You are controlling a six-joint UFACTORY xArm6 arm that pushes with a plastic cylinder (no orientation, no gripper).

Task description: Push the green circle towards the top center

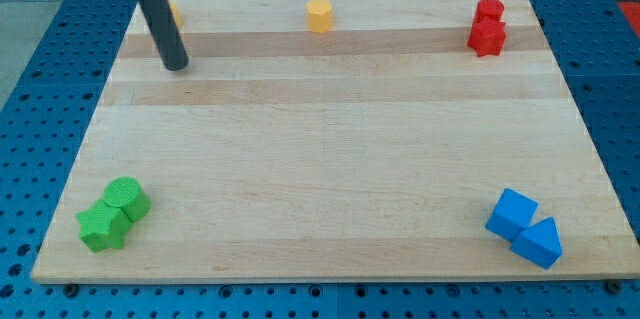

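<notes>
The green circle (126, 197) is sitting near the bench's bottom-left corner, pressed against a second green block (102, 226) that is lying just below and to the view's left of it; that neighbour's shape looks star-like to me, though I cannot be sure at this size.

My tip (176, 63) is resting on the board near the top-left corner, well apart from the circle and touching nothing. There is no claw on this rig to open or close, only the bare rod, and it is holding nothing.

The relation I am weighing is this: the circle is lying almost straight down the view from my tip, slightly to its left, while the goal lies up and to the right of the circle. So I am sitting on the wrong side. I judge I need to come round to the circle's lower-left, which is exactly where the other green block is crowding it.

At the top centre a yellow block (319, 15) is occupying the target area. Something yellow-orange (175, 14) is peeking out behind the rod. Two red blocks (488, 28) are sitting at the top-right corner, two blue blocks (524, 227) at the bottom-right, both clear of the path.
</notes>
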